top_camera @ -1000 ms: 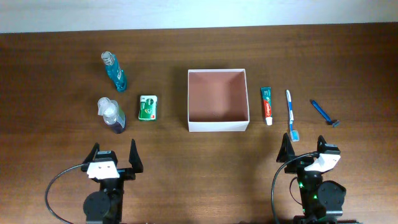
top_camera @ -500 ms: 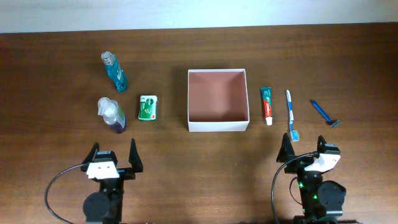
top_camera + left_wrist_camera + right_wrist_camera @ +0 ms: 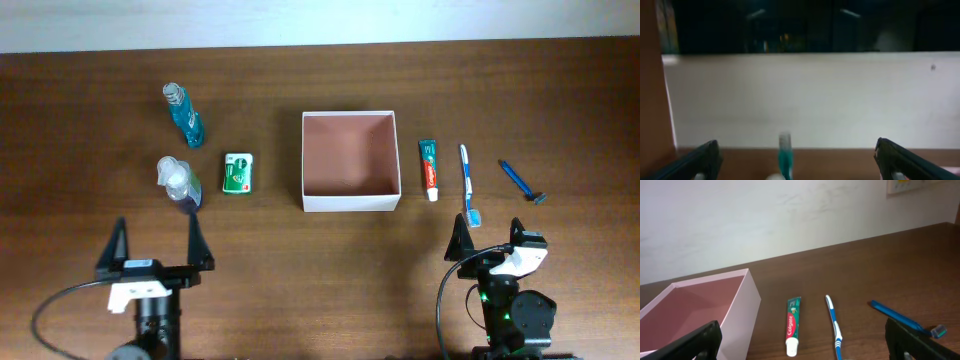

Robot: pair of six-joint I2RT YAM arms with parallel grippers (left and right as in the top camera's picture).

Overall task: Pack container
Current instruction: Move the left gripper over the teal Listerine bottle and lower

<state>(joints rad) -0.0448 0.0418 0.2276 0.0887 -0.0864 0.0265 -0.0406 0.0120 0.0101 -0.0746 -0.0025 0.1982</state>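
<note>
Left gripper point(image 3: 157, 224) has shifted left and upward since a second ago; it now looks bigger from overhead, and its fingers stand further apart in that view. Right gripper point(image 3: 489, 232) has not changed place. Nothing on the table point(image 3: 300, 260) has moved.

Left gripper: jaws spread wide, nothing between them, not touching any item. Its wrist view is aimed mostly at the pale wall, with only a strip of table at the bottom. The teal bottle point(image 3: 183, 115) shows upright in that strip, between the two fingertips but well beyond them.

Right gripper: jaws spread wide, holding nothing, near the front edge. The brush end of the toothbrush point(image 3: 468, 185) lies just ahead of its left finger.

Container point(image 3: 350, 203): mid-table, between the two groups of items, well apart from both grippers, white walls, reddish-brown floor showing.

Left of container: green packet point(image 3: 237, 173) nearest, then a clear bottle point(image 3: 179, 185) with dark liquid, with the teal bottle behind them.

Right of container, in order outward: toothpaste point(image 3: 429, 170) just beside the wall, toothbrush, blue razor point(image 3: 522, 181). All lie flat, apart from one another.
</note>
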